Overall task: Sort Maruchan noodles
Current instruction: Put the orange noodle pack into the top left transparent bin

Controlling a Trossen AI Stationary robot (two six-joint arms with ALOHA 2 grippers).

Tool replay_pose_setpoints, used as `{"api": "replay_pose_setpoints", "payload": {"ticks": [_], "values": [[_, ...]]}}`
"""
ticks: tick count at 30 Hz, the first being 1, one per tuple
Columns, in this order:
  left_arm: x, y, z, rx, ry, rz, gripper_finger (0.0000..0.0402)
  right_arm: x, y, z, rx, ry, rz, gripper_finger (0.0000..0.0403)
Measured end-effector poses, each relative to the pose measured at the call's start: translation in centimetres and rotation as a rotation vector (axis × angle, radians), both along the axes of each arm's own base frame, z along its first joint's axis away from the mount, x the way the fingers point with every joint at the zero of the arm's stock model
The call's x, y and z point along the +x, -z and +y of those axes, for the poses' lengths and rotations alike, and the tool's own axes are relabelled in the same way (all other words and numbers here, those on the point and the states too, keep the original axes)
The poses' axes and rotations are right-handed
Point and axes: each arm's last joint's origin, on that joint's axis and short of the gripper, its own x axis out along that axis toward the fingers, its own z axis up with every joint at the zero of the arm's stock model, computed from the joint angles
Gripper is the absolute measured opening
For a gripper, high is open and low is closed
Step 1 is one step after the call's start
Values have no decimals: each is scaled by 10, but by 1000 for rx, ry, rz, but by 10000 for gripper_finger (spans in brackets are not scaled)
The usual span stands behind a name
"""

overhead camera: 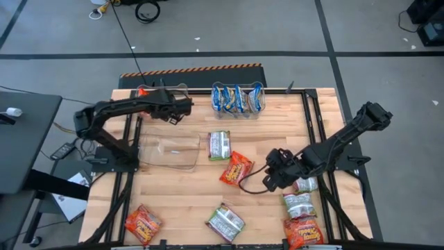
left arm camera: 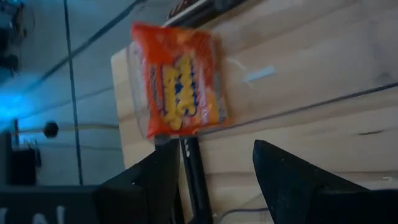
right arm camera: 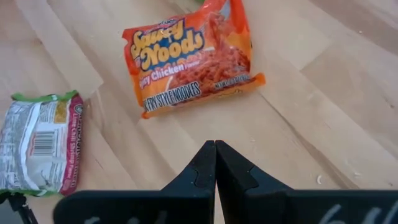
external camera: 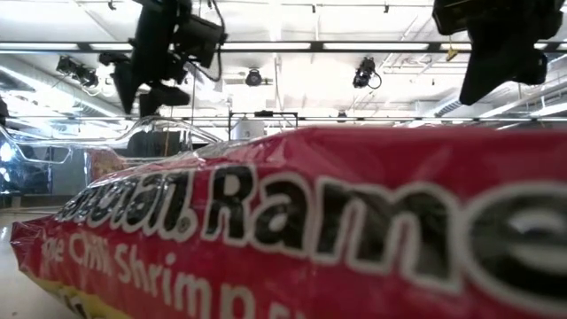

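Observation:
Ramen packets lie scattered on the wooden table. An orange packet (overhead camera: 236,168) (right arm camera: 193,59) lies flat near the middle, with a green-and-white one (overhead camera: 219,145) (right arm camera: 40,143) beside it. My right gripper (overhead camera: 272,175) (right arm camera: 215,163) hovers shut just right of the orange packet and touches nothing. My left gripper (overhead camera: 182,107) (left arm camera: 214,180) is open over the far-left clear bin (overhead camera: 165,92), where an orange packet (overhead camera: 142,90) (left arm camera: 180,81) lies. Blue-and-yellow packets (overhead camera: 238,98) stand in the far middle bin.
A second clear bin (overhead camera: 170,151) sits left of centre. More packets lie near the front: orange (overhead camera: 142,223), green (overhead camera: 225,222), orange (overhead camera: 303,232), and green ones (overhead camera: 298,205) by the right edge. One red packet (external camera: 292,230) fills the low view.

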Motion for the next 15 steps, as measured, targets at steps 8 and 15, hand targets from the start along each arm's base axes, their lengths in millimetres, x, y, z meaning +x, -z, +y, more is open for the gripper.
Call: {"api": "replay_pose_setpoints", "payload": {"ticks": [8, 15], "values": [[-33, 34, -12, -62, -159, -96, 208, -5, 1, 5, -20, 13, 2, 12], [-41, 53, -19, -108, -199, -103, 208, -5, 1, 4, -32, 11, 2, 12]]}}
